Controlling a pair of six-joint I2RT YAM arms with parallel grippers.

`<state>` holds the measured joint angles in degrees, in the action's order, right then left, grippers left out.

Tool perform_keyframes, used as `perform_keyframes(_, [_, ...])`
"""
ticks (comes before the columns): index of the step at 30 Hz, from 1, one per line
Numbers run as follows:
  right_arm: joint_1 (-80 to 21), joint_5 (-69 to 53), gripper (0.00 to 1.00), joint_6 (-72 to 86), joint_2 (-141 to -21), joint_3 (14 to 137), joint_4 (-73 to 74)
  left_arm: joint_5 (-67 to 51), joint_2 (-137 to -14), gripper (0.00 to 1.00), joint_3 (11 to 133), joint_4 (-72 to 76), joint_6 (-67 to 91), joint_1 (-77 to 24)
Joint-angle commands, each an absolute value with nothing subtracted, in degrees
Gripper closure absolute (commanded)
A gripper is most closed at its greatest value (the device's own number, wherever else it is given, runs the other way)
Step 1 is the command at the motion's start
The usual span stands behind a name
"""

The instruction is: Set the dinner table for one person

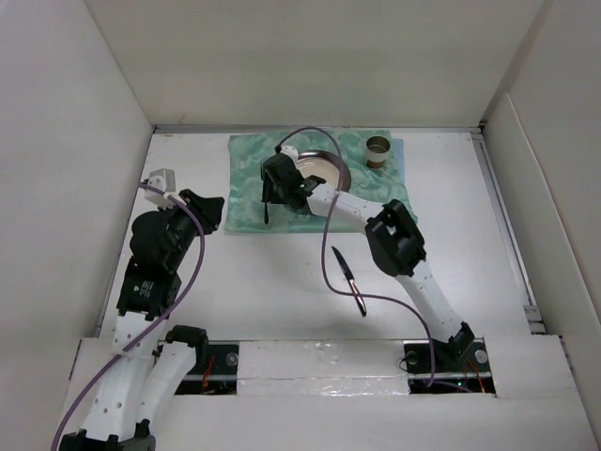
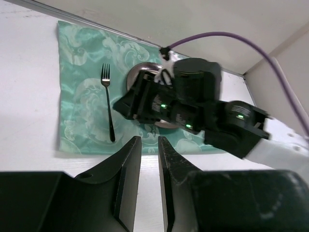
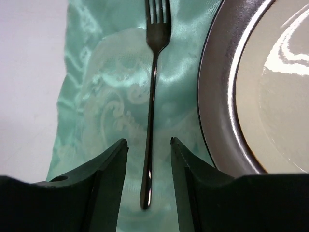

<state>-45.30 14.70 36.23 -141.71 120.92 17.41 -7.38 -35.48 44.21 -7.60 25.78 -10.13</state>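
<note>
My right pincer (image 3: 148, 143), half-open, hovers over the fork (image 3: 153, 96) at the plate's (image 3: 216, 111) nine o'clock. Fork placed, I judge; next, lift clear and fetch the dark utensil (image 1: 347, 279) at six o'clock.

Cloth (image 3: 96, 121) mint green, pale swirls; fork (image 3: 153, 87) dark metallic; plate (image 3: 263, 106) cream, dark rim; dinner table (image 1: 282, 301) white
</note>
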Motion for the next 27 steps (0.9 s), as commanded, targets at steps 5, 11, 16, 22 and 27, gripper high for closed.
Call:
perform_keyframes(5, [-49.2, 15.1, 0.92, 28.1, -108.1, 96.1, -1.3, -8.5, -34.5, 0.82, 45.0, -5.3, 25.3, -10.4])
perform_keyframes(11, [-52.8, 19.3, 1.0, 27.5, -81.5, 57.3, -2.9, -15.2, -34.2, 1.0, 44.6, -2.9, 23.7, -10.4])
perform_keyframes(16, [-56.3, 20.8, 1.0, 34.8, -63.4, 40.5, 17.1, -18.5, -35.3, 1.0, 44.1, -1.4, 23.9, -10.4])
perform_keyframes(22, [-57.7, 19.6, 0.61, 41.0, -57.5, 33.0, 22.6, -19.3, -35.4, 0.82, 43.9, -1.4, 23.5, -10.4])
perform_keyframes(27, [-55.7, 17.9, 0.34, 40.5, -62.8, 33.3, 21.3, -20.4, -36.1, 0.67, 44.1, -1.7, 23.0, -10.4])
